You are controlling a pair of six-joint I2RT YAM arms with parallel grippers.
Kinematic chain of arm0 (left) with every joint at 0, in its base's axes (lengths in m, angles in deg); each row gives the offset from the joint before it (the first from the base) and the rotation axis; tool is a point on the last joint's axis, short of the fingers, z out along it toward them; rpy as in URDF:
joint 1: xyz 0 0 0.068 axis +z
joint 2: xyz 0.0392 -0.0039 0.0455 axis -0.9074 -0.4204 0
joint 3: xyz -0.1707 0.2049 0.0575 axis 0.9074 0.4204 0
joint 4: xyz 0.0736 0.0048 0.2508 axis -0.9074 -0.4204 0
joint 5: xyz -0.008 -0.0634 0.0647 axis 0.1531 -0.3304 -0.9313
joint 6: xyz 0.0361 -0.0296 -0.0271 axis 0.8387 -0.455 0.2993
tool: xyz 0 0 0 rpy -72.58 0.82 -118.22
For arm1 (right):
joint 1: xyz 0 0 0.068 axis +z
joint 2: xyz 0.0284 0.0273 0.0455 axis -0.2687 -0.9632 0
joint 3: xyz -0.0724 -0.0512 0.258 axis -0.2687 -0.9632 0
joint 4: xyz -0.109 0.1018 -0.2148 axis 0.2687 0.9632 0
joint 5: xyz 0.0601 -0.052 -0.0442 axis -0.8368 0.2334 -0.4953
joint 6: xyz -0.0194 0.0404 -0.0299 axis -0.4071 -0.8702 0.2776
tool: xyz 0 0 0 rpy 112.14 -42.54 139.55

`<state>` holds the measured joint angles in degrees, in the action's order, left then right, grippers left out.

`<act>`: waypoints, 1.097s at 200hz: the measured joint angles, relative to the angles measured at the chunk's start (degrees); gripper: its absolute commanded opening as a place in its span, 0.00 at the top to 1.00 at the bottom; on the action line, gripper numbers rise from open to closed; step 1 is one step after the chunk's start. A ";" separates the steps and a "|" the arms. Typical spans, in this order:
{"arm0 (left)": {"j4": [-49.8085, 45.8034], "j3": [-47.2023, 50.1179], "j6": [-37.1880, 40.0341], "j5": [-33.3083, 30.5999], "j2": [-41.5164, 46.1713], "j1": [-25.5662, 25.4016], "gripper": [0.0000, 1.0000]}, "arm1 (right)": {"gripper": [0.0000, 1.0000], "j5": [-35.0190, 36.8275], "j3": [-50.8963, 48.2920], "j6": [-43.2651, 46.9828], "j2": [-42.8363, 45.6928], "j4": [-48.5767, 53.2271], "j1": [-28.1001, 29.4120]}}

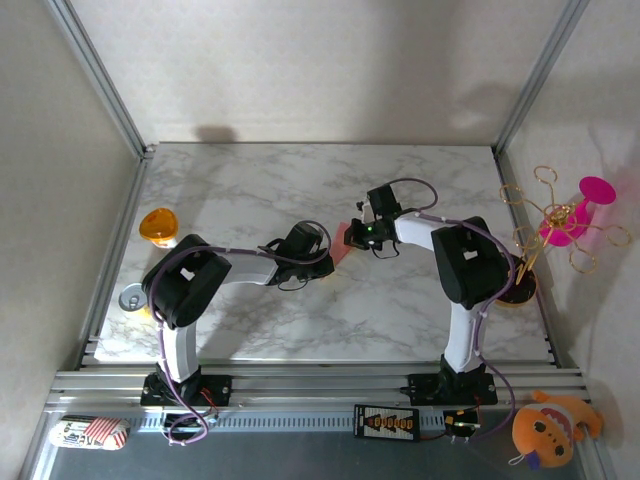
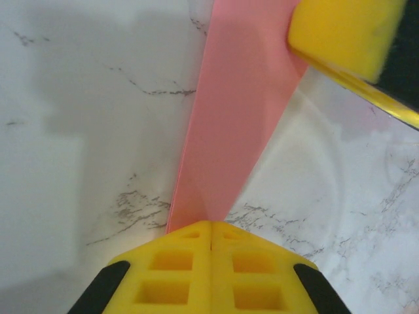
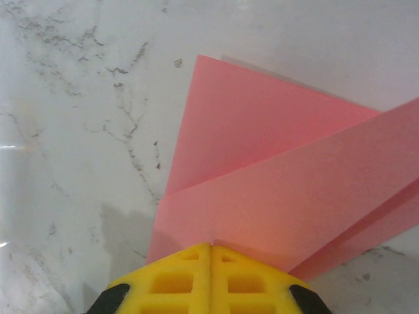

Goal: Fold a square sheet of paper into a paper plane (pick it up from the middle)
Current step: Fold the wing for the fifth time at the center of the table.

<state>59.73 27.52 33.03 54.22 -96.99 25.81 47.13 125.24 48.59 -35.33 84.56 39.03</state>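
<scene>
The salmon-pink sheet of paper (image 1: pixel 343 250), folded into overlapping flaps, is held between both grippers just above the marble table (image 1: pixel 300 180) at its centre. My left gripper (image 1: pixel 322 250) is shut on one narrow end; in the left wrist view the paper (image 2: pixel 229 131) runs away from its closed yellow fingertips (image 2: pixel 211 226) as a long strip. My right gripper (image 1: pixel 355 238) is shut on the opposite edge. From the right wrist, layered creased panels of paper (image 3: pixel 275 176) fan out from my right gripper (image 3: pixel 211 247). A right finger (image 2: pixel 347 33) shows at the top right of the left wrist view.
An orange round disc (image 1: pixel 158 225) and a can (image 1: pixel 133 297) lie at the table's left edge. A magenta flower toy (image 1: pixel 580 215) on a gold wire stand is at the right. An orange plush (image 1: pixel 545 428) and a small packet (image 1: pixel 90 432) lie off the table in front.
</scene>
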 measured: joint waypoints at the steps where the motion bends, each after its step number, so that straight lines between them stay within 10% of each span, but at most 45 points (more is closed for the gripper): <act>1: 0.02 0.02 0.00 0.02 0.00 0.00 1.00 | 0.96 0.11 0.00 0.00 -0.04 0.02 0.00; 219: 0.57 -5.70 -1.29 -1.99 -4.48 -0.22 1.00 | 0.95 -1.51 -3.67 -1.11 0.83 -3.34 0.70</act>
<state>60.30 21.82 31.74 52.23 -101.47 25.59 45.62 121.57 47.47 -34.50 81.22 39.73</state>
